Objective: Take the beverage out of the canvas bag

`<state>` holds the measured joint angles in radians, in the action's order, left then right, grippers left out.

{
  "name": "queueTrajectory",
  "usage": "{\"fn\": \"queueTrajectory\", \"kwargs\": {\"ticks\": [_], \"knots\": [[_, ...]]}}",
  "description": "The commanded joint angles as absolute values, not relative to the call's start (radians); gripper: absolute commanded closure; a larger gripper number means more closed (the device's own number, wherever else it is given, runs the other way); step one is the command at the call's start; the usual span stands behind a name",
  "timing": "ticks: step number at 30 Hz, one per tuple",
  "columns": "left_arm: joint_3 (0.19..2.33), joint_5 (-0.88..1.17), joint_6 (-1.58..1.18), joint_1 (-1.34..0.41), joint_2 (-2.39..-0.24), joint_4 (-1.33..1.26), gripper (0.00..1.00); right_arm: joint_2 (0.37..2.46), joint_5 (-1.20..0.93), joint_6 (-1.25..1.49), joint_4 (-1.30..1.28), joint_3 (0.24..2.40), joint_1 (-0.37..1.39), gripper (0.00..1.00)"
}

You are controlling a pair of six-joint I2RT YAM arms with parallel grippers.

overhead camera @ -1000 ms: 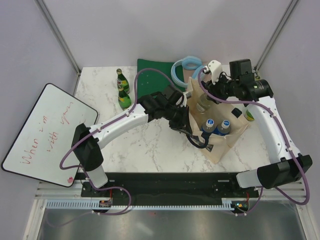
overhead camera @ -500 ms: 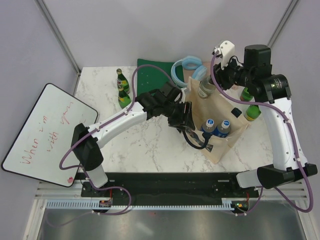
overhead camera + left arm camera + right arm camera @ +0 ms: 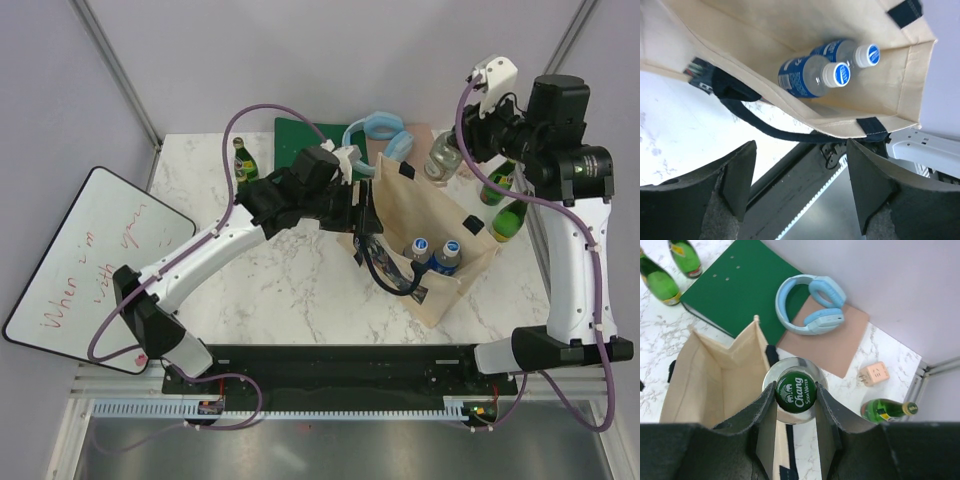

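Your right arm has risen since a second ago, taking the bottle (image 3: 440,158) up out of the bag (image 3: 400,205), while your left arm has swung back and its pincer has let go. The right pincer (image 3: 795,390) is clenched on the bottle's neck, one finger on each side of the green Chang cap. It is a clear bottle, hanging in the air over the bag's far rim.

The left pincer (image 3: 800,175) is released, jaws wide apart, just beside the bag's left wall and touching nothing you can see.

The bag stands on the marble surface (image 3: 290,280) toward the right. It is boxy beige canvas, mouth open, with dark straps; one strap (image 3: 770,132) droops down the outer side, and a bit of dark print shows on that side. Two water bottles (image 3: 807,75) with blue-and-white caps stand side by side in its near corner.
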<state>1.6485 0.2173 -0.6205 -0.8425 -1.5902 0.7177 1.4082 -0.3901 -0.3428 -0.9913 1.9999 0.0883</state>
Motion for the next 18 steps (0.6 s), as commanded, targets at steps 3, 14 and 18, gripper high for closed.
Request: {"fn": "queueTrajectory", "kwargs": {"ticks": [3,14,18], "knots": [[1.69,0.155,-0.56,-0.808,-1.526,0.637,0.19,1.385,-0.408,-0.307,-0.819,2.094,0.006,1.0],[1.775,0.199,-0.509,-0.746,-1.529,0.63,0.12,1.37,-0.391,-0.356,-0.828,2.036,-0.17,1.0],[1.818,0.219,-0.485,-0.739,-1.555,0.632,0.11,1.359,-0.409,-0.383,-0.83,1.973,-0.23,1.0]]}}
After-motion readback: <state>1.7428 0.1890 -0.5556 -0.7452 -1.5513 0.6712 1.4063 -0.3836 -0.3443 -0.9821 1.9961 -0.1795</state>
